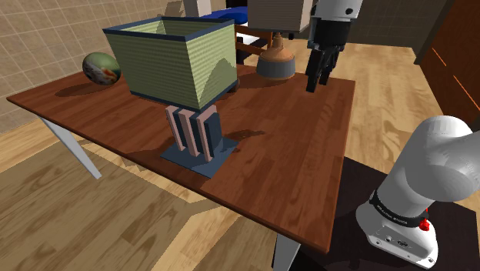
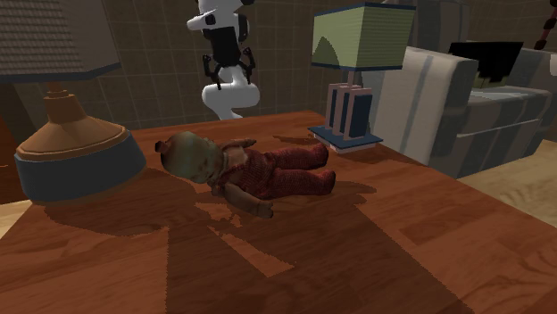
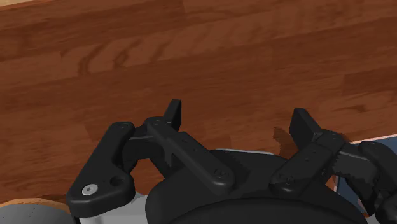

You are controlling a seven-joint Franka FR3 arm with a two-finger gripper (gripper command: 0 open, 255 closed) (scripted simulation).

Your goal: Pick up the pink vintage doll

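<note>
Doll (image 2: 259, 169): dark red outfit, tan-brown head. Table (image 3: 191, 57) beyond the black fingers (image 3: 173, 113): reddish-brown w/ wood grain. Lamp (image 1: 185, 65): green ribbed shade, navy rim, pink-and-blue striped stem.

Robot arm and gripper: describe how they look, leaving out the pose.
The white Franka arm has smooth, rounded links with dark joints; a black band with small white lettering and a red spot rings it near its base. The all-black two-finger gripper has angular fingers with visible screw heads.
</note>
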